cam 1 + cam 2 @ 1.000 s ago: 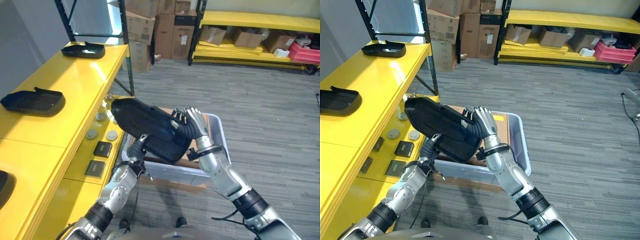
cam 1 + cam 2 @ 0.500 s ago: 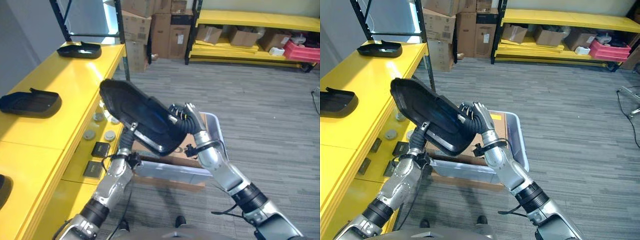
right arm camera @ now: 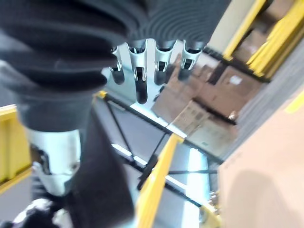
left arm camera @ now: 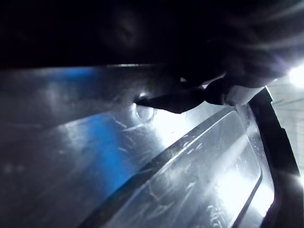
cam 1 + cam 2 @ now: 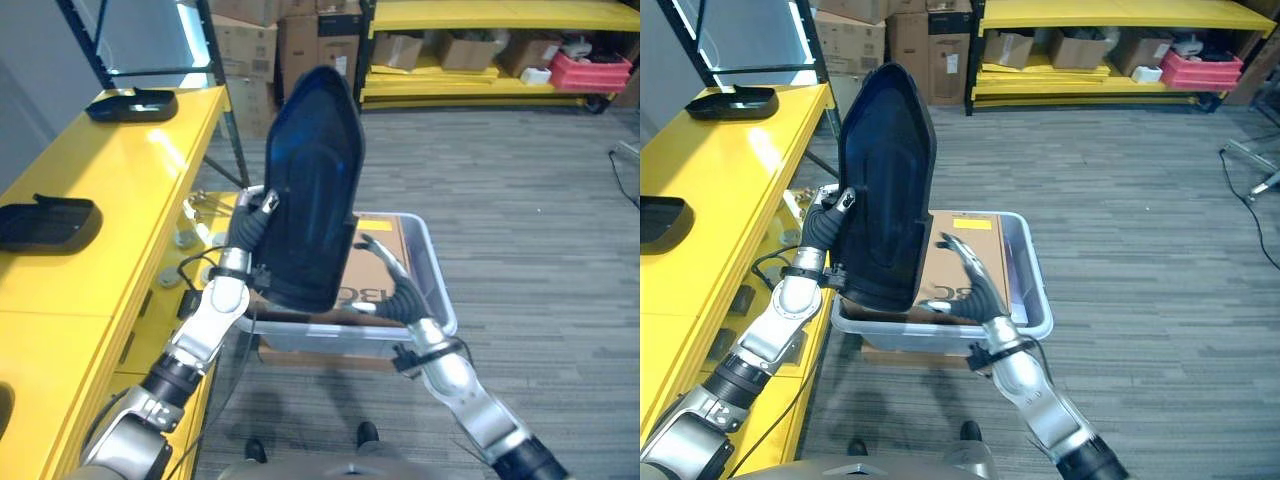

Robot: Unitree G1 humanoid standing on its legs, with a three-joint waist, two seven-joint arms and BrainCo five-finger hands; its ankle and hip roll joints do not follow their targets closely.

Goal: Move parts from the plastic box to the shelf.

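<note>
The large black moulded part (image 5: 310, 190) stands nearly upright above the grey plastic box (image 5: 1032, 300), narrow end up, its lower edge level with the box's near left rim. The left hand (image 5: 248, 228) holds it along its left edge, just below mid-height; the fingers run behind the part and curl onto it, a dark-tipped finger showing at the edge. In the left wrist view the part's glossy inner surface (image 4: 95, 156) lies directly against the camera, with one dark fingertip (image 4: 166, 101) pressed to it.

The right hand (image 5: 975, 280) is over the box interior, to the right of the part's lower end. Its fingers are extended and loosely spread, pointing away from the robot. Whether they touch the part cannot be told; they appear just clear of it. The right wrist view shows the same straight fingers (image 3: 142, 71) with nothing between them.

Inside the box lies a brown cardboard carton (image 5: 965, 240).

The yellow shelf (image 5: 120, 180) runs along the robot's left. On it rest three other black parts: one near the far end (image 5: 132, 104) and two closer, at the left edge of the view (image 5: 48, 222), well apart from each other.
</note>
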